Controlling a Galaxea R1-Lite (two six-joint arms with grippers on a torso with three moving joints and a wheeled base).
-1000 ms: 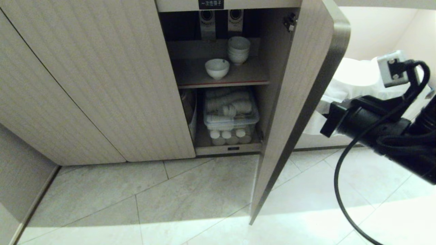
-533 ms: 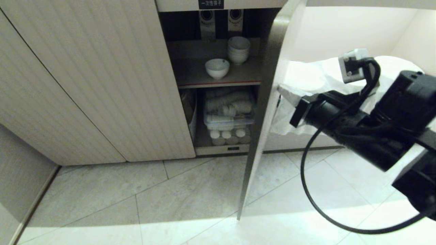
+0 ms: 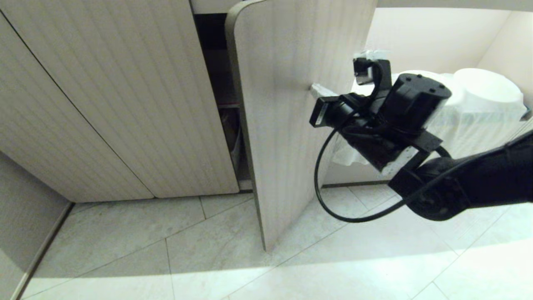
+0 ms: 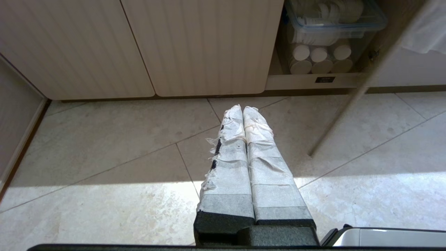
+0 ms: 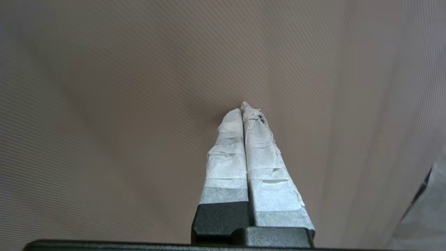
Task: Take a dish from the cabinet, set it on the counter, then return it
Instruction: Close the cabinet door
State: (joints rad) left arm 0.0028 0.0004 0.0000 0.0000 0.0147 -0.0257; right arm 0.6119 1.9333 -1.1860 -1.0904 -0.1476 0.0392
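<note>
The right hand has its taped fingers pressed together, holding nothing, with the tips against the ribbed outer face of the cabinet door. In the right wrist view the closed fingers point straight at that ribbed surface — the tips seem to touch it, though the close view leaves contact hard to confirm.

The door stands partly swung across the cabinet opening, leaving only a narrow dark gap beside the neighbouring closed door. No dish shows through that gap in the head view; the upper shelf is hidden behind the door.

The left hand hangs low over the tiled floor, fingers shut together and empty, well apart from the cabinet. From its wrist view the bottom compartment is visible: a clear plastic box of white items sits over a row of white cups lying on their sides.

To the right of the door — a white cloth draped in the bright niche.
</note>
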